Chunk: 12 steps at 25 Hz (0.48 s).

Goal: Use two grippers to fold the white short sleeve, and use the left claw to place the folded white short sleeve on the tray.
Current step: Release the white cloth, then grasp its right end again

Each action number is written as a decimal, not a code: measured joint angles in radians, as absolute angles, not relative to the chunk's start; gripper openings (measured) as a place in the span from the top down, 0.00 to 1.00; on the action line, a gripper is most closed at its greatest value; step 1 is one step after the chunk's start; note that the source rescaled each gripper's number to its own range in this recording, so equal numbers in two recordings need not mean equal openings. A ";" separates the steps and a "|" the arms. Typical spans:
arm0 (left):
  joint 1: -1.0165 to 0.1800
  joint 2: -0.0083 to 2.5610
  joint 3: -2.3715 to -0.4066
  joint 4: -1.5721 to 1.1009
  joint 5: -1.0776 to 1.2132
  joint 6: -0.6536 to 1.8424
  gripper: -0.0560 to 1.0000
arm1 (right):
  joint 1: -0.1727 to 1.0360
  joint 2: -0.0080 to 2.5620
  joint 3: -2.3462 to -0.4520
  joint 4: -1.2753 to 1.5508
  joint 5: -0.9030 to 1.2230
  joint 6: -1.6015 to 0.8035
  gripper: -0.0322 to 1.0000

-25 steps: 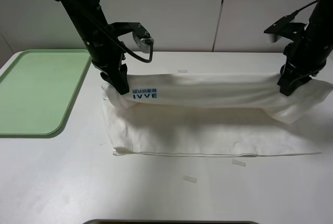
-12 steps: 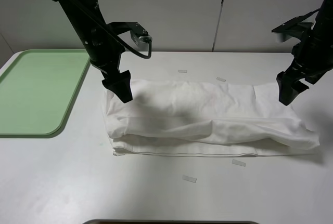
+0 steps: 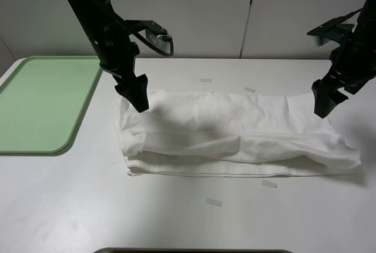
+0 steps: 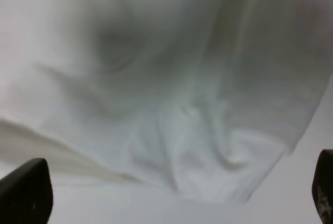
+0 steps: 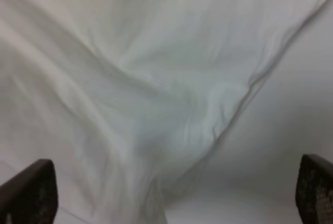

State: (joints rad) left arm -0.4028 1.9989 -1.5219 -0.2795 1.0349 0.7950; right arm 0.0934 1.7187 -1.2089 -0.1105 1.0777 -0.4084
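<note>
The white short sleeve (image 3: 235, 132) is lying as a long folded band on the table (image 3: 176, 218), beside the tray (image 3: 41, 100); the left claw (image 3: 140, 101) and right gripper (image 3: 324, 107) are hovering over its ends, both spread wide, gripping nothing; the next fold is probably calling for a grasp at each end.

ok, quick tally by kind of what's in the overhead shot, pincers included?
white shirt: 1
green tray: 1
tape strips: 4
pincers: 2, the left pincer and the right pincer, both open
total: 8
</note>
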 joint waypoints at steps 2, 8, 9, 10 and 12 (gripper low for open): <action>-0.403 1.993 -1.550 -0.261 1.062 0.752 0.00 | 0.093 1.694 -1.209 -0.090 1.074 -0.405 0.00; -0.403 1.902 -1.642 -0.193 1.146 0.603 0.00 | 0.093 1.585 -1.209 -0.012 1.068 -0.403 0.00; -0.403 1.880 -1.644 -0.186 1.157 0.587 0.00 | 0.093 1.566 -1.209 0.000 1.069 -0.403 0.00; -0.403 1.856 -1.644 -0.183 1.170 0.573 0.00 | 0.093 1.542 -1.209 0.020 1.069 -0.402 0.00; -0.403 1.811 -1.644 -0.178 1.175 0.552 0.00 | 0.093 1.497 -1.209 0.053 1.070 -0.401 0.00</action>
